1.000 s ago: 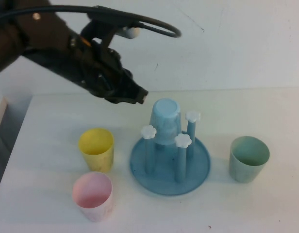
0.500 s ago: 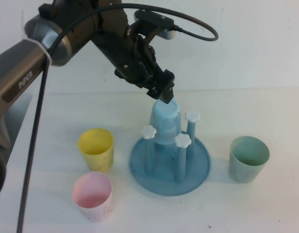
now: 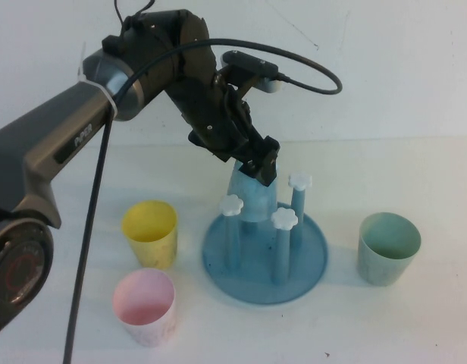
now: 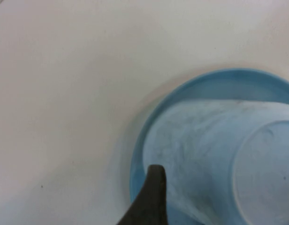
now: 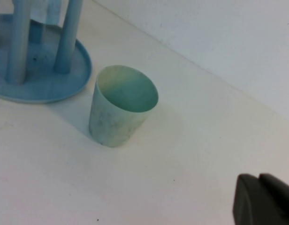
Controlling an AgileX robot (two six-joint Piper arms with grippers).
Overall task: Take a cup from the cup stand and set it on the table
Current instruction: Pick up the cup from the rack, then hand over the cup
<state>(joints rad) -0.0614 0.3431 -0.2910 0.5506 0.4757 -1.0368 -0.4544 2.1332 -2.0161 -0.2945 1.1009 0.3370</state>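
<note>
White table [image 3: 415, 326] against a white wall; the surface is faintly streaked.

Cup stand [image 3: 265, 262] sits near the table's centre: a round blue dish with upright blue pegs, three white flower knobs visible in the high view. The light sky-blue cup [image 3: 254, 199] is upside down on the rear peg, its rim low over the dish and its base uppermost.

Left gripper [image 3: 260, 167]: the arm reaches in from the left, and the gripper tip is right at the top of the inverted cup. In the left wrist view one dark fingertip [image 4: 151, 199] lies against the cup [image 4: 205, 159] wall, with the dish rim [image 4: 191, 91] behind it. The second finger is out of view, so I cannot tell whether the gripper is spread or closed on the cup.

Right gripper [image 5: 264, 199]: only a dark corner shows in its own wrist view, high over the table, well apart from the pale green cup [image 5: 121, 105]. Its fingers are shut on nothing.

Other items: yellow cup [image 3: 150, 232] left of the stand; pink cup [image 3: 145, 305] in front of the yellow one; pale green cup [image 3: 388, 247] right of the stand. All three stand upright, mouths up, clear of the stand.
</note>
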